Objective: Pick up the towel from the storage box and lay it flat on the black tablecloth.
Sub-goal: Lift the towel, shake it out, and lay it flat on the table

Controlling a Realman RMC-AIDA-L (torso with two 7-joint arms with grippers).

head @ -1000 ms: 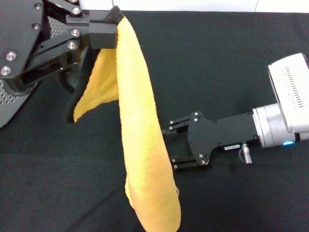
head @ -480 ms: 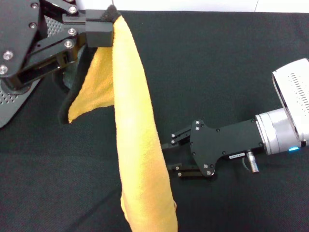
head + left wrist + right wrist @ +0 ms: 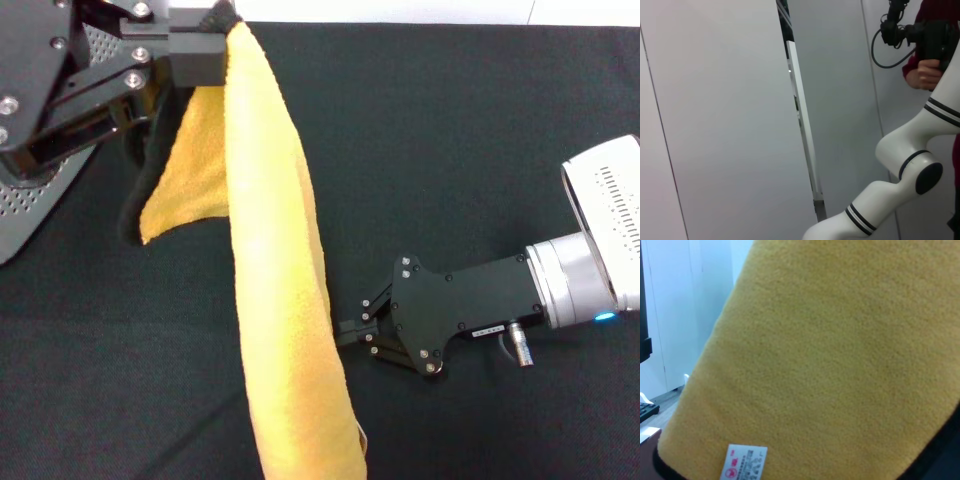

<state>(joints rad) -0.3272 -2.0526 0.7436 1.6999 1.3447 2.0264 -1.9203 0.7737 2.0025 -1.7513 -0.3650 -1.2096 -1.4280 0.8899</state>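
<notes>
The left hand is clamped on the towel's top corner. It hangs lengthwise, yellow face outward. The right hand, at its edge, looks nearly closed.

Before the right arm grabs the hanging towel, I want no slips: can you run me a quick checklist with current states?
1. Left gripper holds the towel by its top corner: ok, shut on it.
2. Towel fully out of the storage box: ok, it hangs over the black tablecloth.
3. Right gripper at the towel's hanging edge: ok, fingertips at the fabric's side.
4. Right gripper already pinching fabric: cannot tell, the fingers look narrowed but the tips are hidden at the towel.
5. Towel spread flat: not ok, it hangs folded in a long drape.
6. Towel's lower end resting on the cloth: cannot tell, it leaves the head view.
</notes>
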